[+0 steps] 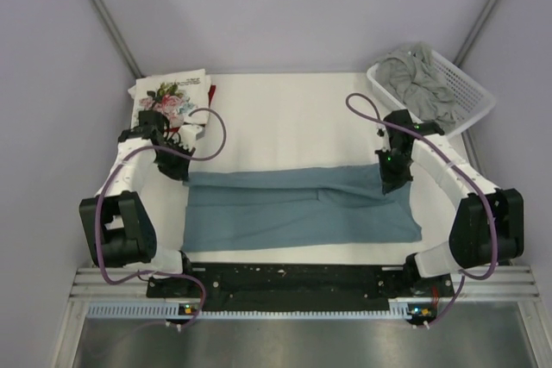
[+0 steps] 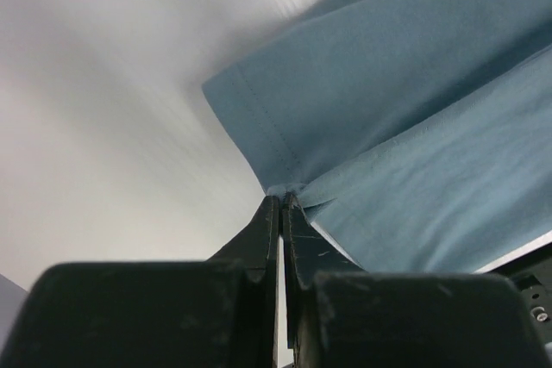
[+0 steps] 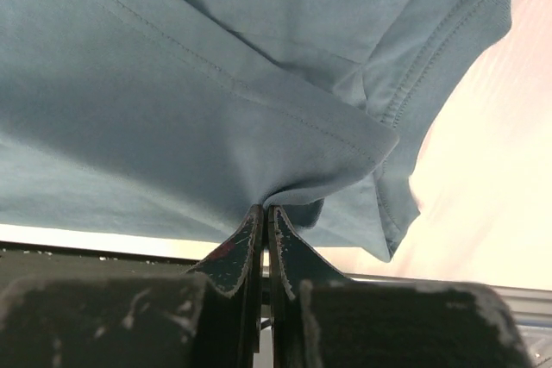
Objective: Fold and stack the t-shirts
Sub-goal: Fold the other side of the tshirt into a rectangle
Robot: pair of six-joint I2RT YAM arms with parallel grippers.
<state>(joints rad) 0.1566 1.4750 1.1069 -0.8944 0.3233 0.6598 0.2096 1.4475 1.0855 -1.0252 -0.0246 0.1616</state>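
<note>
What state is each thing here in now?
Plain dusty teal-blue cloth t-shirt: laid across table, partly folded lengthwise.
White cloth t-shirt with pink floral print: folded, far left corner.
Dark red cloth t-shirt: beneath it, edge showing.
Grey cloth t-shirt: crumpled in white plastic lattice basket.
Left end effector: shut on teal-blue t-shirt's corner.
Right end effector: shut on its other end.

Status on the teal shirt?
Both shut on teal shirt: left tool at its left end, right tool at its right end. Shirt stretched between them, partly folded. Nothing on it.
</note>
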